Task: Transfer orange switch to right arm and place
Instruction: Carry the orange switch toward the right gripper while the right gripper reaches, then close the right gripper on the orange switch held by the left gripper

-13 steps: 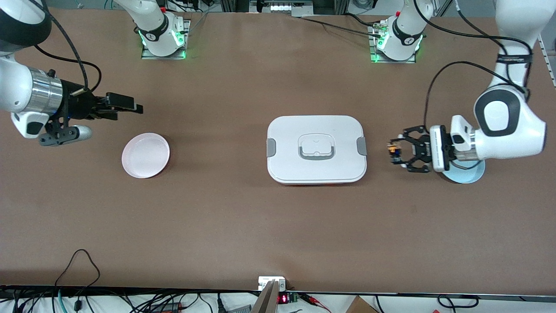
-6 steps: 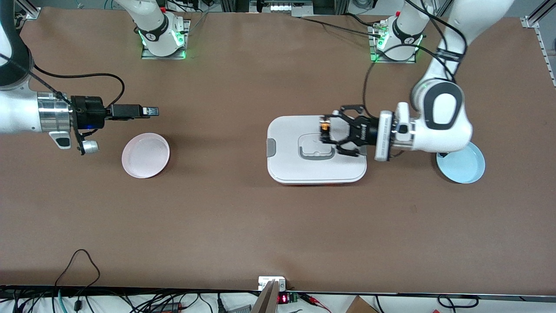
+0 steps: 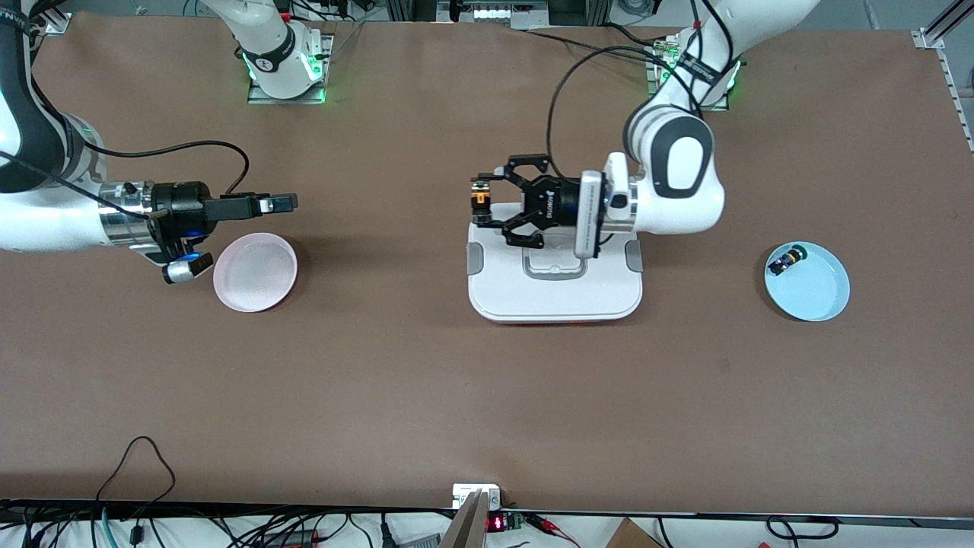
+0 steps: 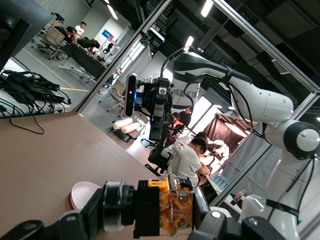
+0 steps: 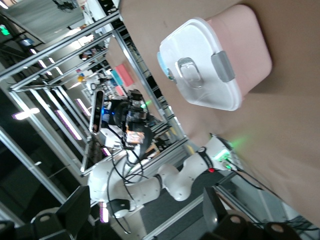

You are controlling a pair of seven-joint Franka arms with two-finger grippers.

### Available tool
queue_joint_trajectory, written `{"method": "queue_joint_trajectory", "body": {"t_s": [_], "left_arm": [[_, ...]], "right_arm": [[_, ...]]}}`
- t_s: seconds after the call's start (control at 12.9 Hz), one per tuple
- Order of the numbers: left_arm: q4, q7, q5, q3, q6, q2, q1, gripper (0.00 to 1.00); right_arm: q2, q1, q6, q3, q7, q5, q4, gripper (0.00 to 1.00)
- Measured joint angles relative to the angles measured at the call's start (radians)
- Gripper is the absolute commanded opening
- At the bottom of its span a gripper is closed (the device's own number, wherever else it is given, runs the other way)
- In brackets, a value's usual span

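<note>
Now, left gripper (image 3: 481, 207) up in the air over the box (image 3: 555, 285) corner toward the bases, fingers clamped on the orange switch (image 3: 480, 200). Switch pinched between the fingertips, orange cap showing at the tip end in the front view; in the left wrist view switch (image 4: 172, 209) sits squarely between the two pads, tan and orange face toward the camera. Left arm reaching from its base across the box, gripper pointing toward the right arm's end of the table.

Right gripper (image 3: 283, 202) in the air high above the table near the pink plate (image 3: 255, 272), over the plate's edge toward the bases, pointing at the left gripper. Fingers wide open, nothing between them; well apart from the switch, with bare table between the two grippers.

Blue plate (image 3: 808, 281) at the left arm's end of the table, small dark part (image 3: 784, 260) lying in it near the rim. White box lid closed, grey handle (image 3: 554, 267) flat, grey clips at both ends.
</note>
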Motion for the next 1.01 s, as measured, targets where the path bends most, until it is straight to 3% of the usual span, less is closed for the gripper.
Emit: {"method": "queue_joint_trajectory", "body": {"t_s": [0.46, 0.77, 1.01], "left_arm": [[0.135, -0.018, -0.04, -0.002, 0.105, 0.081, -0.092, 0.0], [0.278, -0.019, -0.049, -0.002, 0.206, 0.164, -0.154, 0.0], [0.361, -0.016, -0.151, -0.001, 0.246, 0.223, -0.214, 0.0]], "right_arm": [[0.033, 0.028, 0.0, 0.008, 0.114, 0.028, -0.039, 1.0], [0.044, 0.086, 0.001, 0.009, 0.179, 0.037, -0.039, 1.0], [0.044, 0.129, 0.018, 0.01, 0.212, 0.095, -0.039, 1.0]]}}
